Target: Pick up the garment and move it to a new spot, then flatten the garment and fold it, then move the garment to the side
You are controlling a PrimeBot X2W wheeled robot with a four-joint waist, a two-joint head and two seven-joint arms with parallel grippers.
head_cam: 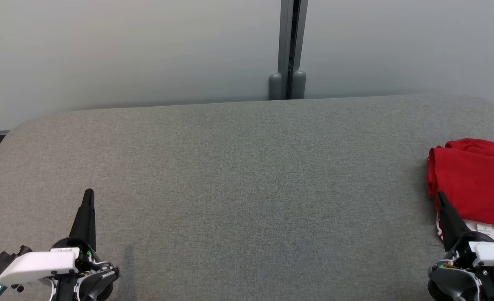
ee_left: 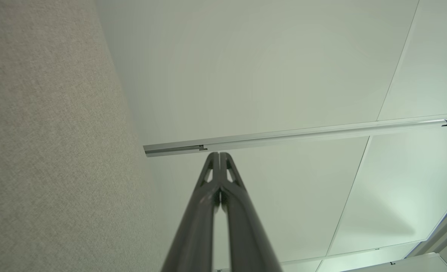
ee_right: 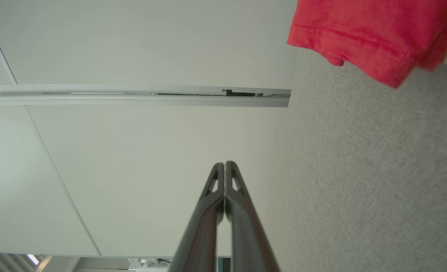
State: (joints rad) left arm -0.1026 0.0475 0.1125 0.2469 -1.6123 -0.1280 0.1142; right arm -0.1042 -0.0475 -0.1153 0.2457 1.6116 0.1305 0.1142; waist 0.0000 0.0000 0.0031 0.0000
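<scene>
A red garment point(head_cam: 474, 182) lies folded at the far right of the grey padded table point(head_cam: 247, 188), with a white inner part and label showing at its near edge. In the right wrist view its hemmed edge point(ee_right: 363, 34) fills the upper right corner. My right gripper point(head_cam: 440, 195) is shut and empty, its tip in front of the garment's near left corner; whether it touches the cloth I cannot tell. Its fingers point(ee_right: 224, 166) are pressed together. My left gripper point(head_cam: 89, 193) rests at the lower left, far from the garment, shut and empty, fingers point(ee_left: 219, 155) closed.
A pale wall with a grey vertical post point(head_cam: 289, 50) runs behind the table's far edge. The table's rounded corners show at the far left and far right. A metal rail point(ee_left: 303, 134) crosses the wall panels.
</scene>
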